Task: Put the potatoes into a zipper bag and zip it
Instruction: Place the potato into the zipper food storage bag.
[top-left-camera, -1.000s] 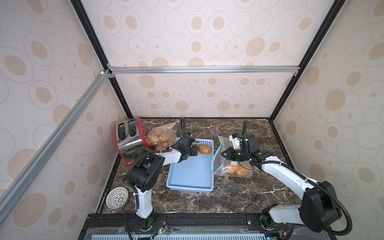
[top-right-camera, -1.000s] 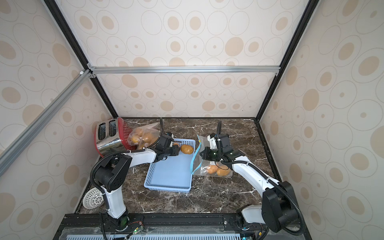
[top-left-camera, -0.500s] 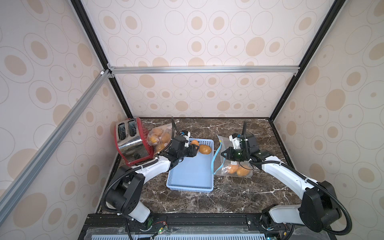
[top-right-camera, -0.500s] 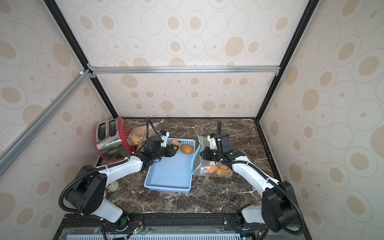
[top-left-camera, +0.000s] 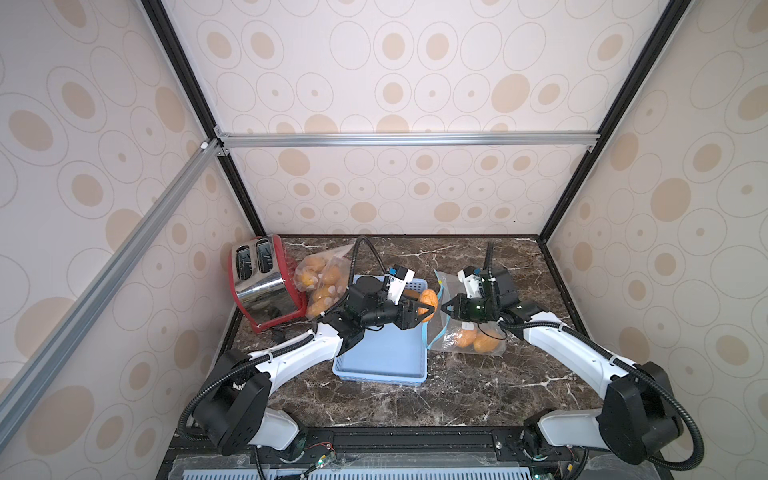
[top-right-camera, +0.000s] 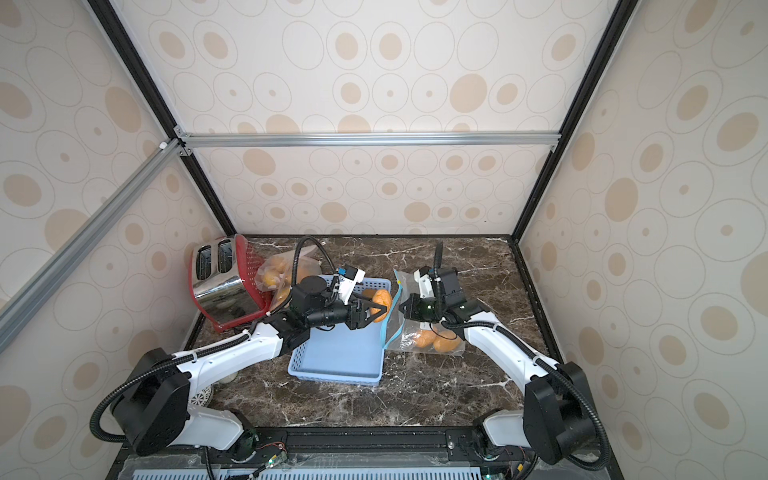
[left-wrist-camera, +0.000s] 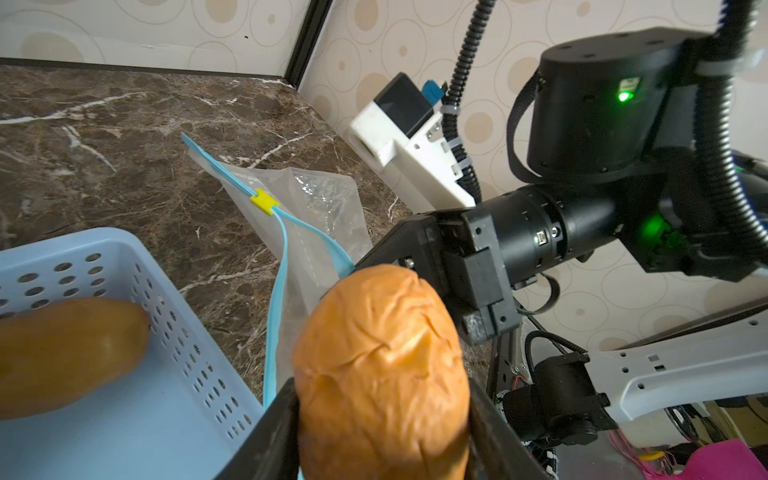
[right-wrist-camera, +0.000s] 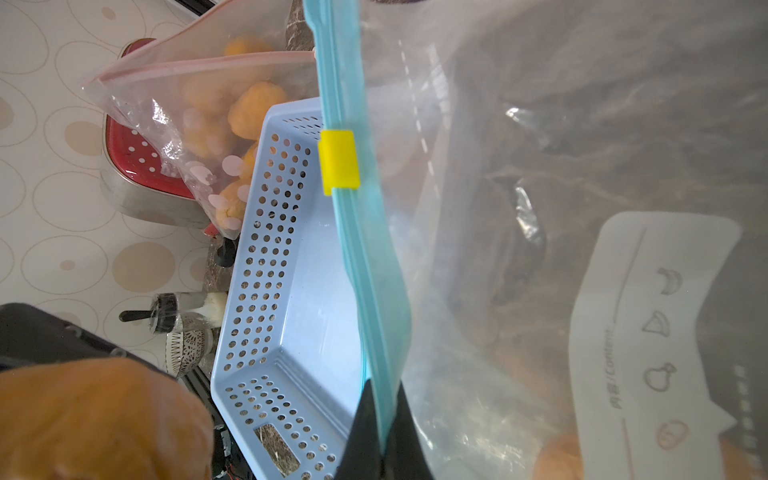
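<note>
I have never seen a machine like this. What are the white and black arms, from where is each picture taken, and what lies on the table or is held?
These are two robot arms with pincer grippers. Two pictures look down from overhead; two come from cameras on the wrists. The left gripper holds a wrinkled potato. The right gripper pinches the blue rim of a zipper bag. On the marble table stand a blue basket with a second potato, a toaster and another bag of potatoes.

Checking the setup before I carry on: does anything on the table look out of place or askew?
A filled bag of potatoes slumps against the red toaster, and a white strainer lies on the marble top by the left wall.
</note>
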